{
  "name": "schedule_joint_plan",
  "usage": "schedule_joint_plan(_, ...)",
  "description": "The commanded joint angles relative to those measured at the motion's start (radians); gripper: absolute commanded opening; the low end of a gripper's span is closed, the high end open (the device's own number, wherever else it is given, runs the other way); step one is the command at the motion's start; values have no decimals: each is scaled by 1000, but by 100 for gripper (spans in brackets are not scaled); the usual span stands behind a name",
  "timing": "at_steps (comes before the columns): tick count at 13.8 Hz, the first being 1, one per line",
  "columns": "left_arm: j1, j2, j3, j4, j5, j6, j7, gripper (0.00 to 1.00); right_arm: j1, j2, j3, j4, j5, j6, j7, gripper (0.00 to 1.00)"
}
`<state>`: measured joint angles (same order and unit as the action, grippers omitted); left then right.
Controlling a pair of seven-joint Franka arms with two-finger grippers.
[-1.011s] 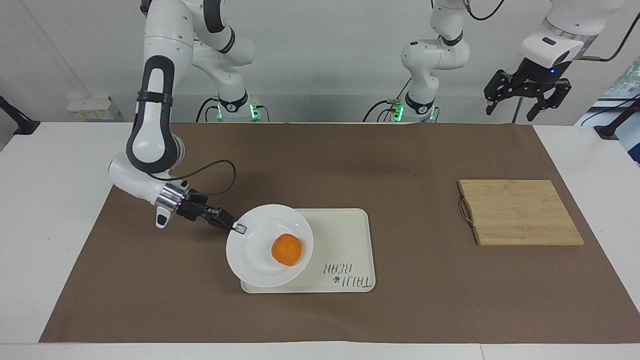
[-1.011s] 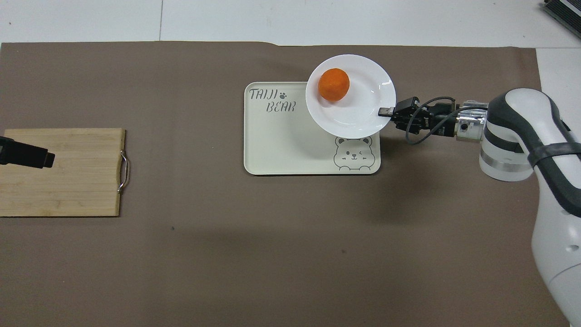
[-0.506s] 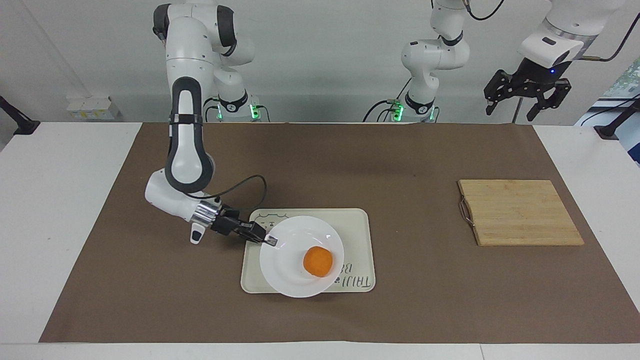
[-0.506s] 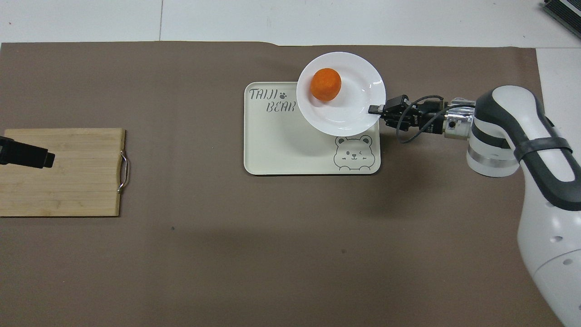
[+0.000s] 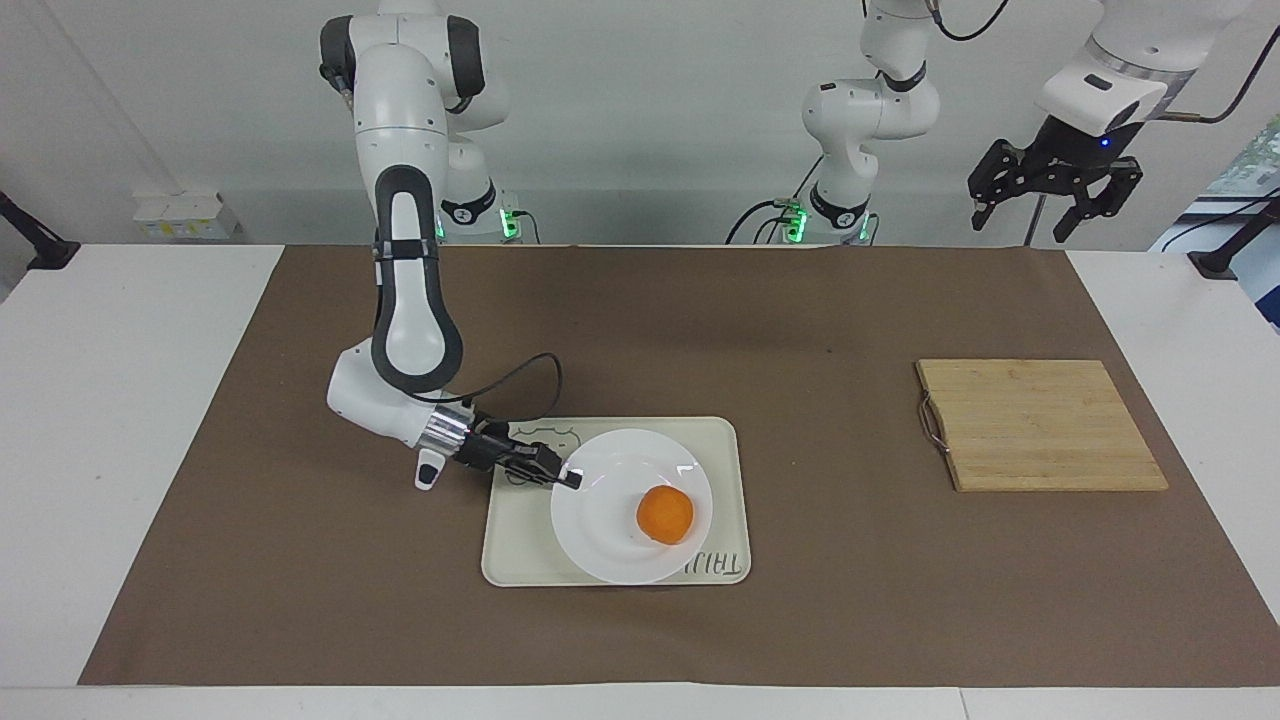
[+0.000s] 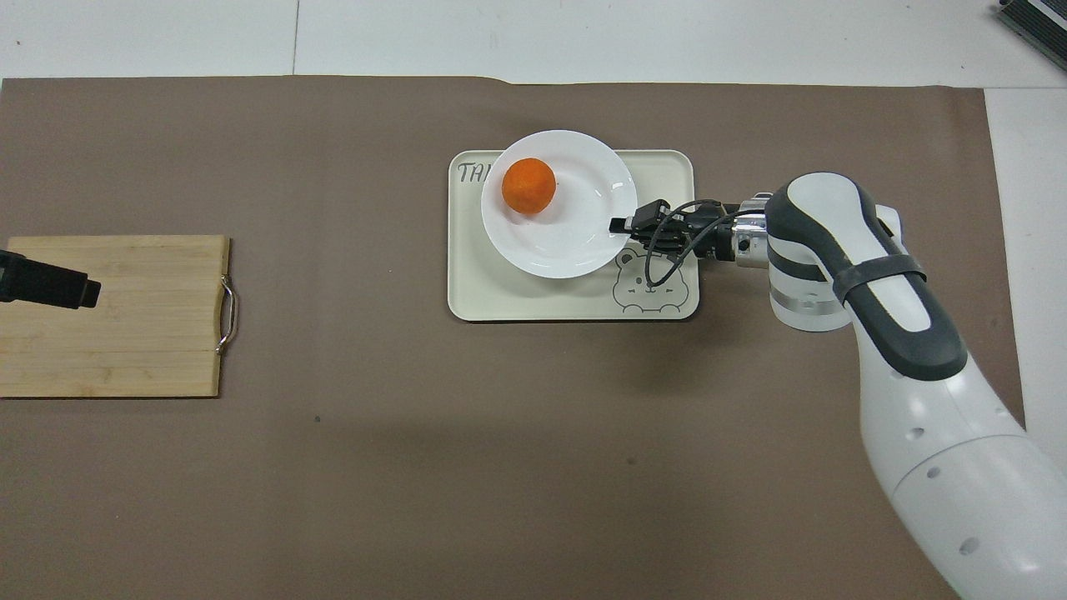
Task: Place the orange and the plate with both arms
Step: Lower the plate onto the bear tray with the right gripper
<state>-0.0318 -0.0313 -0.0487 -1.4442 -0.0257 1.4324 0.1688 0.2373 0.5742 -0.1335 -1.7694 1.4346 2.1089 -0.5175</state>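
Cream tray (image 5: 520, 555) (image 6: 500, 292) with bear drawing sits mid-tabletop (image 5: 120, 420) on brown paper (image 5: 800, 330). Wooden cutting board (image 5: 1040, 425) (image 6: 112, 317) lies well apart, toward the left arm's end. Nothing between them.

Plate (image 5: 600, 520) (image 6: 575, 242) is over the tray, covering part of the lettering; orange (image 5: 665, 515) (image 6: 528, 186) sits on it, off-centre.

Right arm reaches low, forearm nearly level, right end effector (image 5: 568, 478) (image 6: 621, 224) clamped on the plate's rim at the edge toward the right arm's end. Left end effector (image 5: 1052, 195) (image 6: 50, 283) waits raised over the cutting board, fingers spread.
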Motion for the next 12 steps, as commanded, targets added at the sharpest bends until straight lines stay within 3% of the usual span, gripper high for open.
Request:
schedule_joint_plan(1, 15, -16, -11, -16, 12, -10, 8, 100, -13, -20, 2, -36, 18, -38, -52, 0)
schedule_joint_plan(9, 15, -16, -11, -16, 12, -10, 8, 100, -4, -22, 0, -56, -26, -7, -72, 3)
schedule_joint_plan(11, 15, -16, -11, -16, 12, -12, 8, 100, -6, -22, 0, -56, -26, -6, -72, 45)
schedule_joint_plan(12, 15, -16, -11, -16, 12, -10, 8, 100, -6, -22, -2, -56, -26, -6, -73, 96)
